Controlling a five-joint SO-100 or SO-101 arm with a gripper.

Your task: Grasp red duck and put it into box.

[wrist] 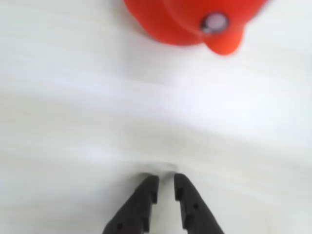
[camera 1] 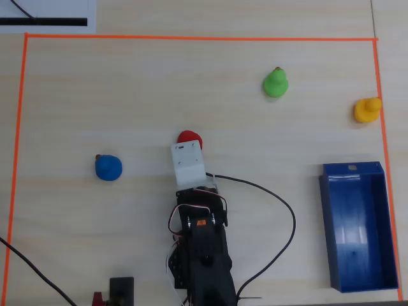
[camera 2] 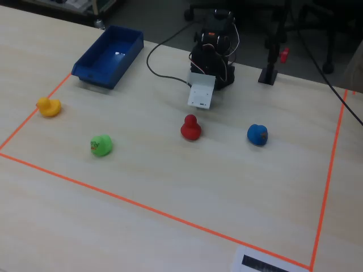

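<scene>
A green duck (camera 1: 275,83) and an orange-yellow duck (camera 1: 366,109) sit well apart on the pale wooden table (camera 1: 127,95); the yellow one touches the orange tape border (camera 1: 191,38). A blue duck (camera 1: 108,167) sits alone. A white sheet (camera 1: 48,16), possibly paper, lies outside the tape.

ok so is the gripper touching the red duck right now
Apart. The wrist view shows the gripper near the bottom edge, nearly closed, with bare table between its fingertips and the red duck at the top.
</scene>
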